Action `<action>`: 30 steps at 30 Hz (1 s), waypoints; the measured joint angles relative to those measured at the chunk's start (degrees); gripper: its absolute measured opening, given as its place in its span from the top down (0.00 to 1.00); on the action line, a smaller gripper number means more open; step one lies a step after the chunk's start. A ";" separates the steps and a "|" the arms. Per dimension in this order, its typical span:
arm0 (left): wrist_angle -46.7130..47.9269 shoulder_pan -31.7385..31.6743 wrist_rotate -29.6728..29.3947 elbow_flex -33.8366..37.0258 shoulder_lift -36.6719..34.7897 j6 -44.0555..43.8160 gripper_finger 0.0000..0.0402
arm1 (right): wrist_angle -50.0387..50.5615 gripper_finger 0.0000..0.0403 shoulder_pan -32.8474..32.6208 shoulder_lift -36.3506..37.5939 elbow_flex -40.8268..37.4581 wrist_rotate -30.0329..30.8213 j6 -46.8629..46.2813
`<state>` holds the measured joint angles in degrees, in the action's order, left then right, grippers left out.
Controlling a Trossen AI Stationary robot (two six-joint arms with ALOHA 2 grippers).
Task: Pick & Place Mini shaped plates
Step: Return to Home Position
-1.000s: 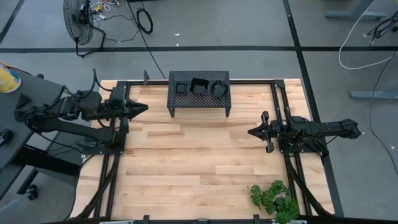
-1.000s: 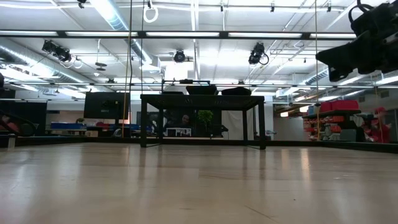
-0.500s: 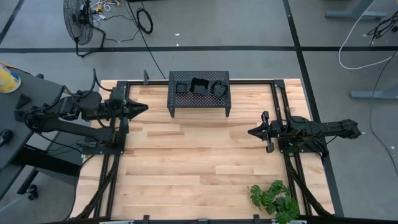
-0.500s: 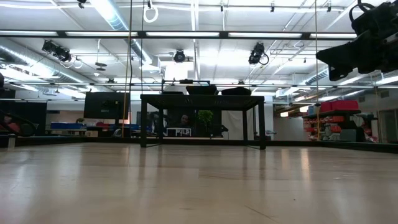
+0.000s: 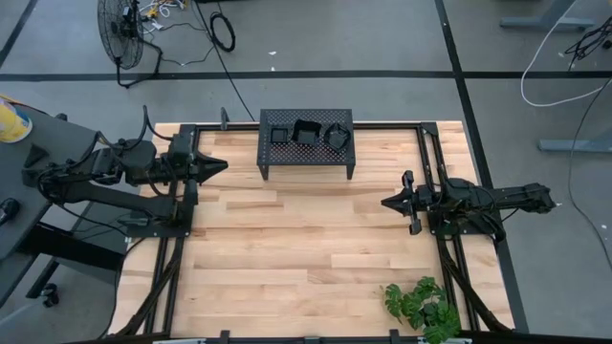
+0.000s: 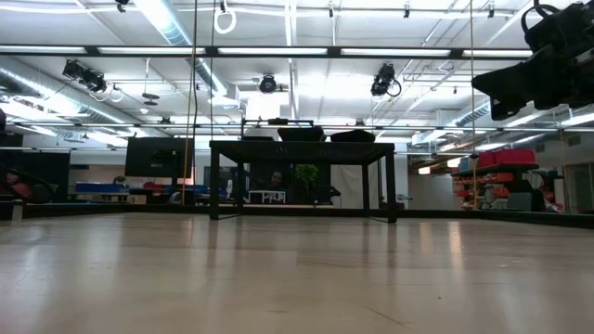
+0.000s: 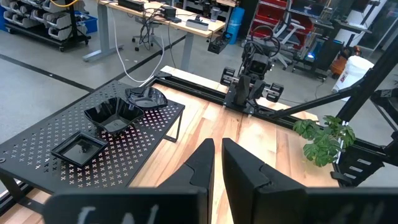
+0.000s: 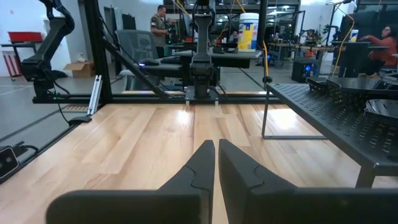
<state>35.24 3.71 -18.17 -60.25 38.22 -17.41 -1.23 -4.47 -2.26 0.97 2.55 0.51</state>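
Three mini shaped plates rest flat on the top of a black perforated stand at the far middle of the table: a square one, a wavy-edged one and a rounded one. The left wrist view shows them too, the square, the wavy and the rounded. My left gripper hovers shut at the table's left side, pointing toward the right. My right gripper waits shut at the right side, pointing left. Neither touches anything.
A green leafy plant sits at the table's near right corner. Black rail frames run along both sides of the table. Bare wood lies between the arms, on the near side of the stand. People show in the room beyond.
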 joint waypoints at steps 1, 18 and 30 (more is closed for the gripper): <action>0.00 0.00 0.00 0.00 0.01 0.01 0.91 | 0.01 0.93 -0.02 0.00 0.00 0.00 0.02; -1.02 0.04 -0.06 0.13 -0.40 0.12 0.91 | 0.02 0.93 -0.02 0.00 0.00 0.02 0.07; -29.69 0.00 -1.29 19.31 -1.27 6.71 0.91 | -0.01 0.93 -0.02 -0.02 0.00 0.02 0.04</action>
<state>5.56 3.70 -19.47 -40.94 36.95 -10.70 -1.23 -4.49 -2.28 0.97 2.57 0.56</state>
